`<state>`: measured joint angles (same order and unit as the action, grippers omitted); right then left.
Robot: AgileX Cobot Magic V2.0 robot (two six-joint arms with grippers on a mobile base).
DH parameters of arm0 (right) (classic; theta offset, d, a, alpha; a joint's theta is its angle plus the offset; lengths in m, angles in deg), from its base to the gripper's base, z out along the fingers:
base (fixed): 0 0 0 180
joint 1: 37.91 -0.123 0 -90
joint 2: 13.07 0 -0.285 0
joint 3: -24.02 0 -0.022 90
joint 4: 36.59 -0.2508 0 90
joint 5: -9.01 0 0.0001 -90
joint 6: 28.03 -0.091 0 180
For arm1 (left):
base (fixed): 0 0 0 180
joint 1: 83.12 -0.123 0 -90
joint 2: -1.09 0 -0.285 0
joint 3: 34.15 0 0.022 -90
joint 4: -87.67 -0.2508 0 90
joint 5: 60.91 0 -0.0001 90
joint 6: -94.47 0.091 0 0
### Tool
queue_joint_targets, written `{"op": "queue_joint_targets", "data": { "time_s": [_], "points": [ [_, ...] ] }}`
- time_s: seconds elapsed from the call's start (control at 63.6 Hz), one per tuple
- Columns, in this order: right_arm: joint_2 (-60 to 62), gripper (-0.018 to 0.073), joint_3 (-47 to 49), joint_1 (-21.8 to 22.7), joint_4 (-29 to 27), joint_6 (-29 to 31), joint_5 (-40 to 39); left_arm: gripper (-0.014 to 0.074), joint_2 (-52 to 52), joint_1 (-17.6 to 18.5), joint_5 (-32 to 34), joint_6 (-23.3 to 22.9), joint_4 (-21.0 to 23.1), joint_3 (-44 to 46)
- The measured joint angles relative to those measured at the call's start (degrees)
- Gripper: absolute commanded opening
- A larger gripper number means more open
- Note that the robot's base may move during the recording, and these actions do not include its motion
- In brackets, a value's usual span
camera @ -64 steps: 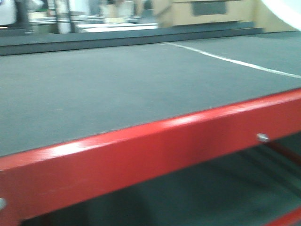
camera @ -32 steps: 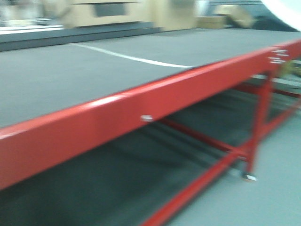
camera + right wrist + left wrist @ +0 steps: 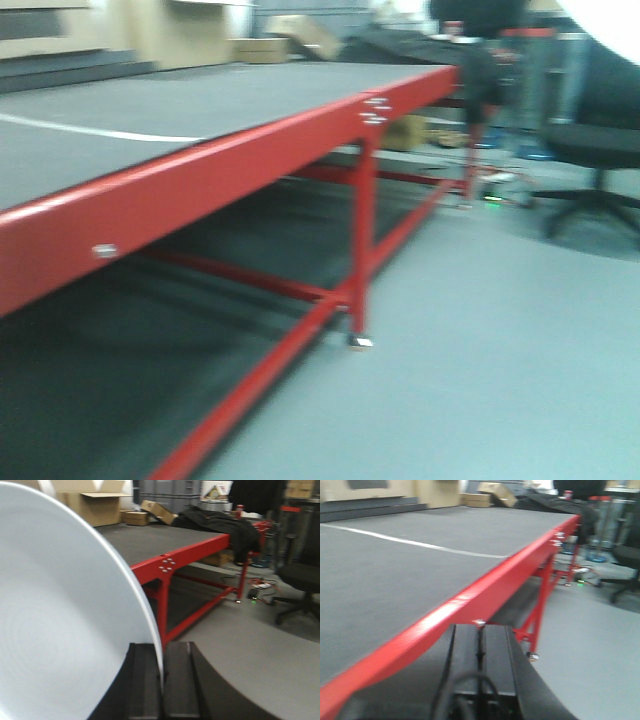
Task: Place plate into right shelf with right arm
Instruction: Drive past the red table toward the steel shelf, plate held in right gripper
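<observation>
Right wrist view: the plate [image 3: 60, 620] is clamped by its rim in the right gripper [image 3: 161, 680], near the red-framed table [image 3: 192, 552], no right shelf sighted, so the grip should be held firm until steel rails are faced.

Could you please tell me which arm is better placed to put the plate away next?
Right. The right gripper is shut on the rim of the plate, holding it on edge. The left gripper is shut and empty, facing the red table.
</observation>
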<state>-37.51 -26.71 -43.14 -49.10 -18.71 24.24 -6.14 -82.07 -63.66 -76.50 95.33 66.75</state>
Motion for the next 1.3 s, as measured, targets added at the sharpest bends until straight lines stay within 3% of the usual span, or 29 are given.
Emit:
{"op": "queue_joint_targets", "data": {
  "time_s": [1.305],
  "points": [
    [0.0, 0.0062, 0.0, 0.0, 0.0, 0.0, 0.0, -0.0128, 0.0, 0.0, 0.0, 0.0, 0.0, 0.0]
  ]
}}
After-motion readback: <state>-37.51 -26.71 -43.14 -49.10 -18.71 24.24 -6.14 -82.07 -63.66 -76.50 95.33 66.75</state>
